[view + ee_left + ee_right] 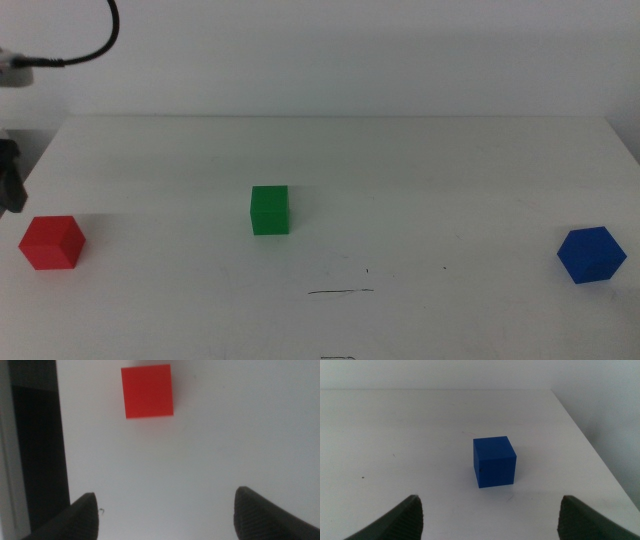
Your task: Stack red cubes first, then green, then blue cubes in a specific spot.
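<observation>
Left gripper [165, 512] hangs over the left end of the table [420, 160], its two dark jaws spread wide apart with nothing between them; in the middle view only a dark part of that arm shows at the left edge, just above the red cube [52, 242]. Seen from the left wrist camera, the red cube [148, 391] lies ahead of the open jaws, clear of both tips and touching neither, resting flat on the white surface close to the table's dark edge. Right gripper [490, 515] is likewise wide open and holds nothing; it does not appear in the middle view. Its wrist camera shows the blue cube [493, 461] standing on the table ahead of the jaws, roughly centred between them but apart from both tips, with the table's right edge running close by. In the middle view the blue cube [591, 254] sits near the right edge of the table, turned so one corner faces the camera. The green cube [270, 210] rests alone left of the table's centre, between the other two cubes and well apart from each, nearer to the red one. All three cubes stand singly on the surface; none is stacked on another. A thin dark mark [340, 292] lies on the table nearer the camera than the green cube. A black cable [95, 45] loops against the wall at upper left.
</observation>
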`<state>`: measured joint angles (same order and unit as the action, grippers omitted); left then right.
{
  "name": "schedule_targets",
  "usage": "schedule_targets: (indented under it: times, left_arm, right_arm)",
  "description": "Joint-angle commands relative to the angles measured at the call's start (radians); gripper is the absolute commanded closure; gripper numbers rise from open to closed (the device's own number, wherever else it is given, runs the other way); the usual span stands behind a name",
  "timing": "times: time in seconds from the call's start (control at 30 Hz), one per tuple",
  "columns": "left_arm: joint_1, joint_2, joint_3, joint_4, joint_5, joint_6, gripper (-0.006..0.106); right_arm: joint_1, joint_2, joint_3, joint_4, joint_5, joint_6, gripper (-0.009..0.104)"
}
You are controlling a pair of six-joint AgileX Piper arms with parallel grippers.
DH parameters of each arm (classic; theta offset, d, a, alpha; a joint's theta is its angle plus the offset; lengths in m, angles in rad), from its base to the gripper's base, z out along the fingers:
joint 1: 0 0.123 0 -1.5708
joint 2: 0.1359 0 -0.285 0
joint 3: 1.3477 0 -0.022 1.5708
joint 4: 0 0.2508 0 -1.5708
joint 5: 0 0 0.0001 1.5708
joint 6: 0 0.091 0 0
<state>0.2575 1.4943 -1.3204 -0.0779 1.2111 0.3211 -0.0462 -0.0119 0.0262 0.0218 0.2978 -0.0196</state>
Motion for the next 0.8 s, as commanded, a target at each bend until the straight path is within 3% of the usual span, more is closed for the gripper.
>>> schedule_targets:
  times: [0.0,0.77]
  left_arm:
    - [0.011,0.026,-0.038,-0.038,-0.054,0.029,0.009]
    - [0.011,0.315,-0.038,-0.065,-0.286,0.08,0.009]
  right_arm:
    - [-0.006,-0.016,-0.009,-0.005,-0.082,-0.005,0.002]
    - [-0.006,-0.016,-0.009,-0.005,-0.082,-0.005,0.002]
